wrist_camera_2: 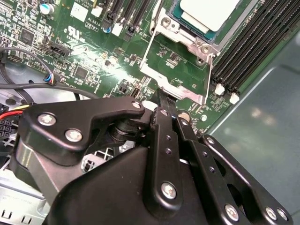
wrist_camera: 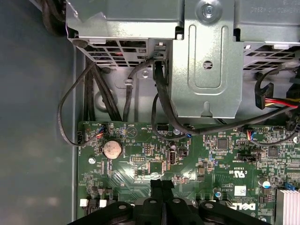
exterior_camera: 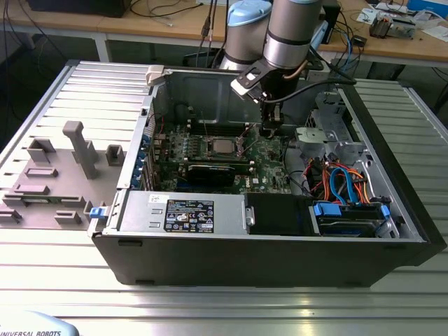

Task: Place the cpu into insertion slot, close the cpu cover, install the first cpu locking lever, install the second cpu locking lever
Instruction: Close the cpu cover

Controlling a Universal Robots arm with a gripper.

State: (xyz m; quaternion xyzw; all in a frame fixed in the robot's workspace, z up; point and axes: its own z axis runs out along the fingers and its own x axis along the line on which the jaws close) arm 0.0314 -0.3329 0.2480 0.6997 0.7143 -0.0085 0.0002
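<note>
The cpu [exterior_camera: 223, 145] [wrist_camera_2: 211, 13], a flat square chip with a dull silver top, lies in the insertion slot [wrist_camera_2: 180, 86] on the green board. The silver frame of the cpu cover [wrist_camera_2: 185, 37] stands open at the socket's edge. Thin wire levers run along two sides of the socket [wrist_camera_2: 146, 49] [wrist_camera_2: 209, 77]; I cannot tell whether they are latched. My gripper [exterior_camera: 269, 133] [wrist_camera_2: 164, 101] [wrist_camera: 161, 183] is shut with nothing between its fingers. It hangs low over the board just off the socket's edge, on the exterior view's right of the chip.
Black memory slots [wrist_camera_2: 253, 51] flank the socket. A metal drive cage [wrist_camera: 211, 61] with black cables [wrist_camera: 159, 108] stands beyond the gripper. A coin battery [wrist_camera: 112, 149] sits on the board. The power supply [exterior_camera: 182, 210] and a card [exterior_camera: 210, 171] lie nearer the case front.
</note>
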